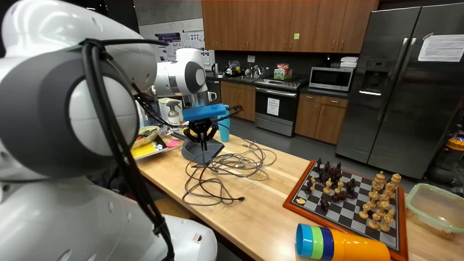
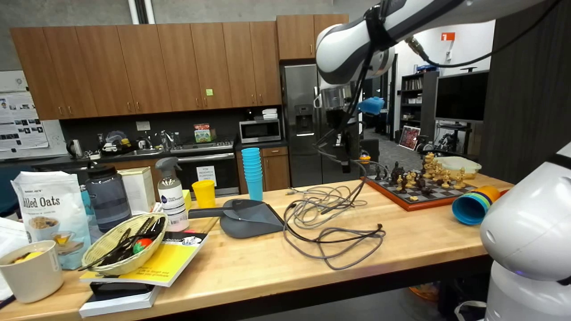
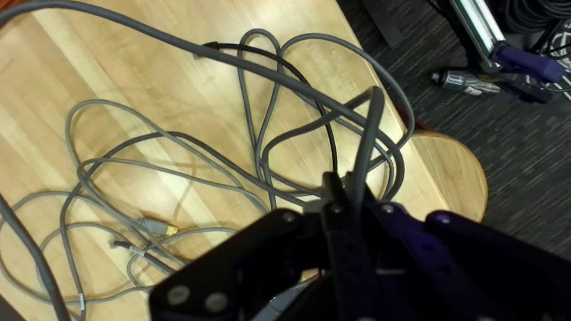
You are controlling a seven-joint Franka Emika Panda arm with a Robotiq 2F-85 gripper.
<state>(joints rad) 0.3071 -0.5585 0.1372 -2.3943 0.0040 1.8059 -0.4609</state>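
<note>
Two jaws clamp tight on a gray cable (image 3: 367, 142), likely so it won't slip; tangled loops (image 3: 174, 134) lie on the bench (image 2: 250, 267) beside the dustpan (image 2: 247, 219).

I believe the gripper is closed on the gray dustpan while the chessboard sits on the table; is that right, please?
Not quite: the gripper is closed on a gray cable, as the wrist view shows, not on the gray dustpan. The chessboard does sit on the table.

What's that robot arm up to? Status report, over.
Gripper pinching gray cable. Tangled cables on table below. Possible snag: dustpan close by.
</note>
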